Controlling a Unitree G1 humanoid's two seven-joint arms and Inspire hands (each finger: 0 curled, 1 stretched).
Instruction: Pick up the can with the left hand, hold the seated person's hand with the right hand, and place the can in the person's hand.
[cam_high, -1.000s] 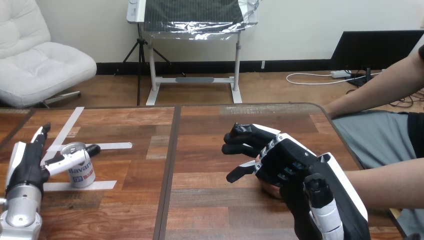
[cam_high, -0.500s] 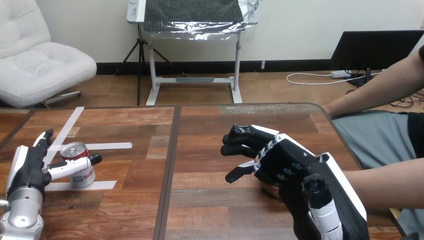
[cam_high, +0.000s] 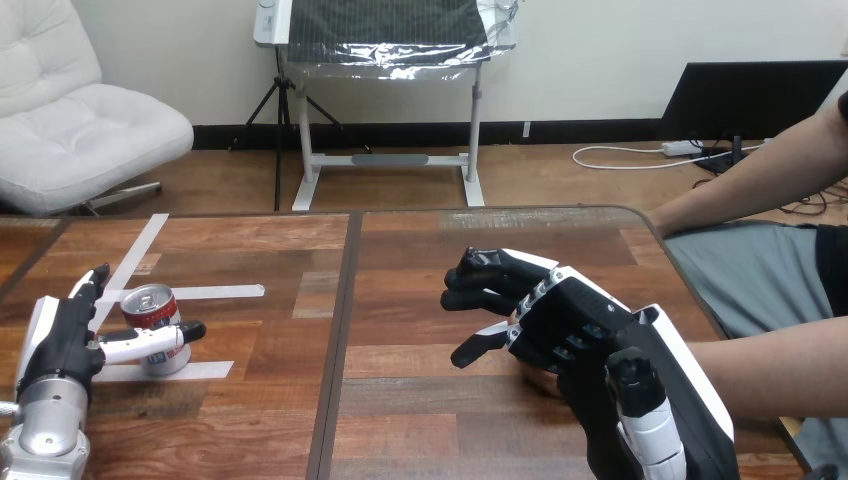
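The can (cam_high: 150, 310) stands upright on the table (cam_high: 400, 260) at about 8 o'clock, between strips of white tape (cam_high: 215, 292). The left robot hand (cam_high: 62, 340) is at the can's 9 o'clock, open: its fingers point forward beside the can and its thumb reaches across the can's 6 o'clock side. At about 4 o'clock the right robot hand (cam_high: 575, 320) lies over the person's hand (cam_high: 538, 379), which shows just beneath its palm; whether it grips that hand cannot be told.
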